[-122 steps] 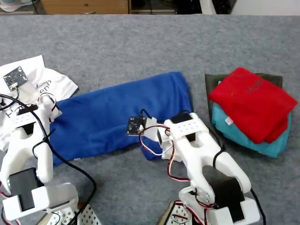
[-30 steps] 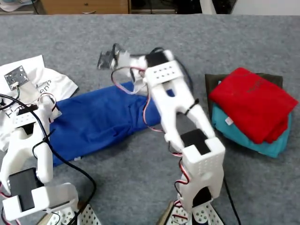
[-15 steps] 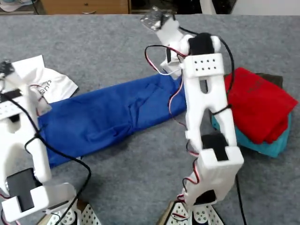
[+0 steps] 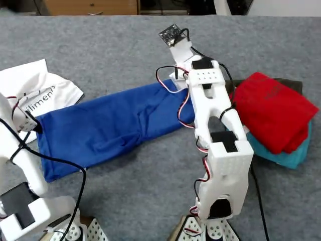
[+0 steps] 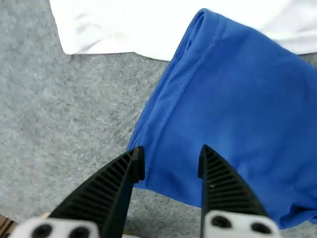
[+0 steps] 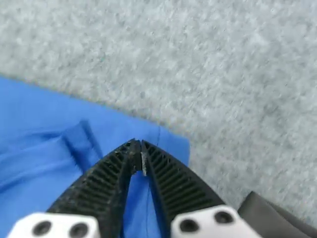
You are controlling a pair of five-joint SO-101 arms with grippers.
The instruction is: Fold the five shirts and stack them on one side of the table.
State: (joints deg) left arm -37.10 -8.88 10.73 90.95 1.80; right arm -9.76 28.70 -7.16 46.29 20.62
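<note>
Long blue cotton shirt: left gripper spread over its hem, right gripper pinched closed above its corner; black-lettered white shirt touching.

So the right arm is coming off the near edge of the blue shirt, where it was sitting four seconds back; it's carrying that edge over to the far side, so the shirt is now lying as a narrower folded strip; after stretching way out past it, the arm is pulling back in, the right gripper dropping over the far right corner; the left arm is backing off leftward, uncovering more of the white shirt.
</note>
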